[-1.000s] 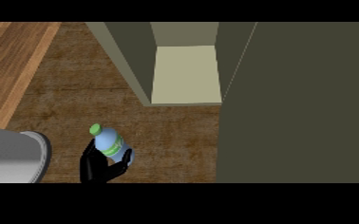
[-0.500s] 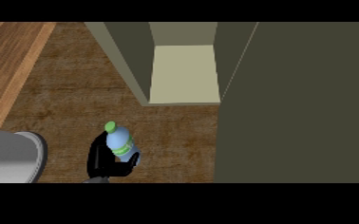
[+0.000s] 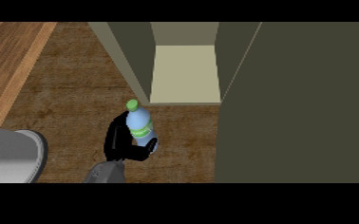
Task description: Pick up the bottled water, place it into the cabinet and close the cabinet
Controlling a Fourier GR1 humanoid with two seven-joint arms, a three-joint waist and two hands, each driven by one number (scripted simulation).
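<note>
1. Starting with the biggest thing, we note the dark olive flat cabinet door (image 3: 294, 104) standing open along the view's right side. We judge that the carry should stay wide of it, so the door is nudged only when it is time to close it.
2. We see the brown wooden table (image 3: 70, 99) stretching in front of the cabinet; whether the bottle's base is clear of it, we cannot tell.
3. We take the olive-grey box cabinet (image 3: 129, 52) as the target. Its left wall reaches toward us, and the load sits just short of that wall's front edge.
4. We would aim for the pale cream shelf floor (image 3: 186, 73) inside, up and to the right of the bottle. That means shifting right first, then forward, and setting down deep enough for the door to shut.
5. We cannot identify the pale grey rounded shape (image 3: 17, 154) at the lower left edge.
6. We see the black left robot hand (image 3: 118, 142) with fingers and thumb curled round the bottle's lower body; it should open only once the base rests on the shelf.
7. We find the light blue plastic water bottle (image 3: 140, 123) slightly tilted, below and left of the opening.
8. We would watch its green round cap (image 3: 132, 105), the part nearest the wall.
</note>
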